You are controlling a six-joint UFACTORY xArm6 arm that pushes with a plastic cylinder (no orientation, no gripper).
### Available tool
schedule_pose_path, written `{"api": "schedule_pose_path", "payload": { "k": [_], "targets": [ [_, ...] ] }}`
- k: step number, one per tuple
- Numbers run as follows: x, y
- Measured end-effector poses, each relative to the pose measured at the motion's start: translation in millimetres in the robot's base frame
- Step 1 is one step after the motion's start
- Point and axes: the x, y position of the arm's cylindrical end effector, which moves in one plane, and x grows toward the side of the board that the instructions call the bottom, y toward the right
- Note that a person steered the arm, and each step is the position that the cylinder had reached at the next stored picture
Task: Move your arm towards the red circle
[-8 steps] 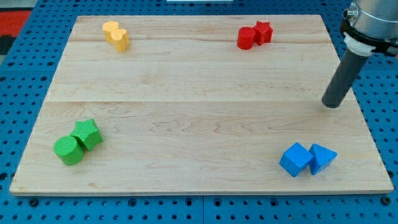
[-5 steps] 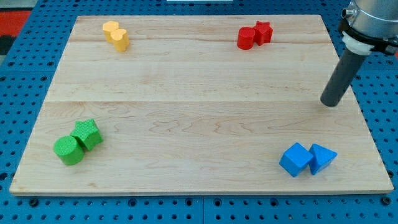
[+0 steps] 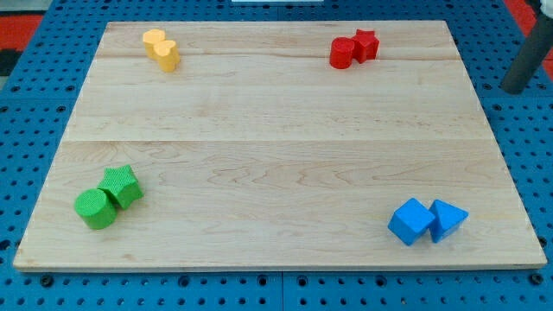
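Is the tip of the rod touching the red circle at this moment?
No, my tip is off the board at the view's right, well apart from the red circle.

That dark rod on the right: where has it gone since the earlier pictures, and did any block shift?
My tip swung toward the view's right and top, off the wooden board and over the blue pegboard, far right of the red circle. The arm above the rod is now out of view. No block moved: the red, yellow, green and blue pairs lie as before.

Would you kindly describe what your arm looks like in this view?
Most of my rod shows at the view's right edge: a plain dark grey cylinder, matte, no cables or markings visible. My tip is its blunt lower end; the upper arm is out of frame.
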Motion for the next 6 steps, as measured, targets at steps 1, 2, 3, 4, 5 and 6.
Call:
{"api": "schedule_pose_path", "payload": {
  "k": [1,2,3,4,5,6],
  "targets": [
    [-68.7,-24.1],
    [-135.5,-45.9],
    [-150.8,-108.6],
    [-150.7,-209.1],
    [-138.4,-289.9],
    [-106.7,-281.4]
  ]
}}
